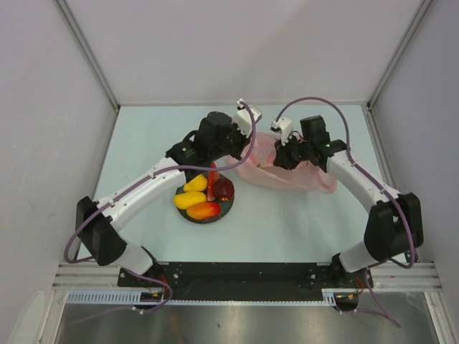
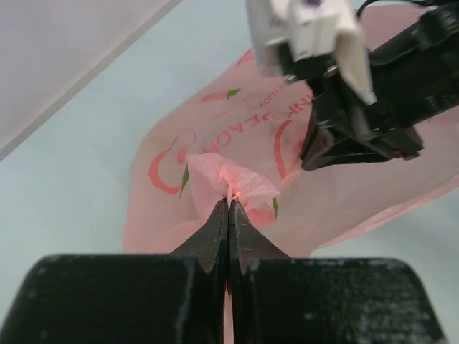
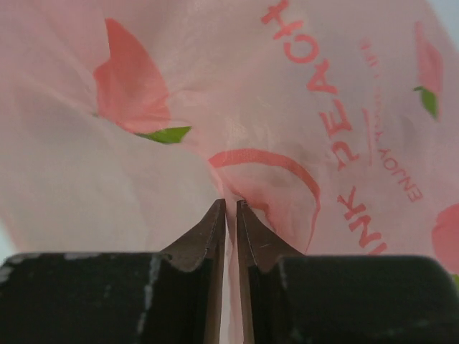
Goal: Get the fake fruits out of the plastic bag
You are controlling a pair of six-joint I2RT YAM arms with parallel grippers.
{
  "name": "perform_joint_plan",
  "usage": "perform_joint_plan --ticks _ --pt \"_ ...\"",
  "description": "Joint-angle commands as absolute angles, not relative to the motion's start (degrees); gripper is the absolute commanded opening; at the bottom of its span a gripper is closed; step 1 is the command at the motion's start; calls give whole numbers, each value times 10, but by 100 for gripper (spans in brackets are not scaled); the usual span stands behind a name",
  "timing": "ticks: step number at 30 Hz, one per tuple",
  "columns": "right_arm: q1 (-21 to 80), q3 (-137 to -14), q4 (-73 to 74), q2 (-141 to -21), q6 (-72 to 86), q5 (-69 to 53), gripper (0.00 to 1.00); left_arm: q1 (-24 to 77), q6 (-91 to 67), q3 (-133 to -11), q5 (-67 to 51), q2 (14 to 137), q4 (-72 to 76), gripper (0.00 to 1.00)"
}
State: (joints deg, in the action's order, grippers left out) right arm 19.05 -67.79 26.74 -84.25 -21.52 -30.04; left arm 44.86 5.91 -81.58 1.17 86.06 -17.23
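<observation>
The pink plastic bag [image 1: 287,173] lies crumpled at the middle back of the table, between both grippers. My left gripper [image 1: 231,147] is shut on a pinched fold of the bag [image 2: 231,183] at its left end. My right gripper [image 1: 281,159] is shut on a fold of the bag [image 3: 237,179] near its middle. Several fake fruits lie on a dark grey plate [image 1: 221,214]: two yellow mango shapes [image 1: 192,192], a red-orange mango [image 1: 204,210], a dark red piece [image 1: 224,188] and a red slice [image 1: 212,179]. I see no fruit inside the bag.
White walls enclose the table on the left, back and right. The right arm's wrist [image 2: 358,93] hangs close over the bag in the left wrist view. The plate sits just left of the bag, under my left forearm [image 1: 154,186].
</observation>
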Motion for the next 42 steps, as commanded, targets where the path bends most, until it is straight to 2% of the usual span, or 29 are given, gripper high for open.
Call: perform_joint_plan --ticks 1,5,6,8,13,15,18,21,23,25,28,29,34,42 --pt "234 -676 202 -881 -202 -229 16 448 40 -792 29 832 -164 0" --pt "273 -656 218 -864 -186 -214 19 449 40 -773 45 825 -162 0" --pt "279 -647 220 -854 -180 -206 24 449 42 -766 49 824 -163 0" --pt "281 -622 211 -835 -165 -150 26 449 45 -755 59 813 -163 0" --pt "237 -599 91 -842 -142 -34 20 448 41 -697 69 788 -163 0" --pt "220 -606 26 -857 -142 -20 19 447 43 -688 69 785 -164 0" --pt "191 -648 8 -868 -175 -16 17 447 51 -686 69 788 -164 0" --pt "152 -675 29 -863 -144 -67 17 447 51 -687 77 794 -151 0" --pt "132 -686 77 -836 -124 -186 20 447 50 -694 77 802 -144 0" --pt "145 -686 128 -811 -137 -285 24 448 51 -710 84 814 -137 0" --pt "193 -686 254 -800 -192 -350 23 447 49 -733 102 826 -129 0" --pt "217 -680 297 -802 -200 -354 20 447 48 -740 108 833 -127 0" --pt "243 -638 325 -789 -248 -382 16 446 52 -760 121 847 -122 0" --pt "254 -630 316 -798 -264 -313 13 443 56 -765 120 845 -127 0"
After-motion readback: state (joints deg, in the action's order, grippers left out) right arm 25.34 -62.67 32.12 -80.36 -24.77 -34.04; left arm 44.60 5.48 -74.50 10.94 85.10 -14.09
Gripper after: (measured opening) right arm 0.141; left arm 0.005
